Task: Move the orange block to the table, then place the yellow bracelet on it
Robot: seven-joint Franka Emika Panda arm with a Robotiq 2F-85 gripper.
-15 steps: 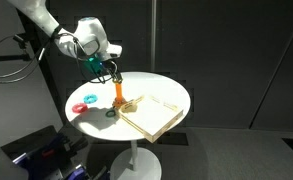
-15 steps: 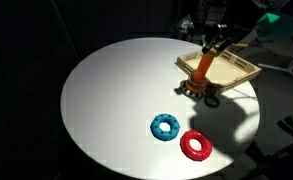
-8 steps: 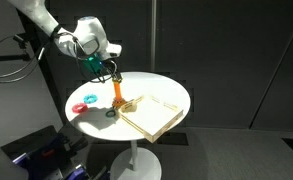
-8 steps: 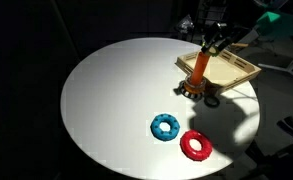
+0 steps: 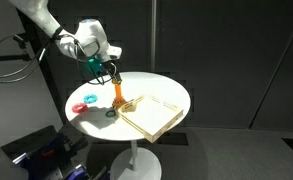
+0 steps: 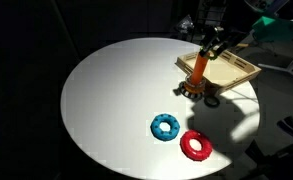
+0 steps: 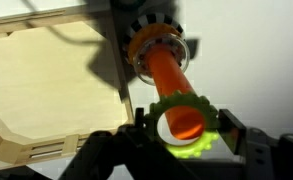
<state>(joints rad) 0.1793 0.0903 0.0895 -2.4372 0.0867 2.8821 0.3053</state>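
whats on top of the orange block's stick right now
The yellow bracelet, held in the gripper, rings the top of the stick on the orange block. The stick's end shows through the hole; its sides there are covered.

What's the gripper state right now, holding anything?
gripper: closed on the yellow bracelet, which sits around the top of the orange block's stick.
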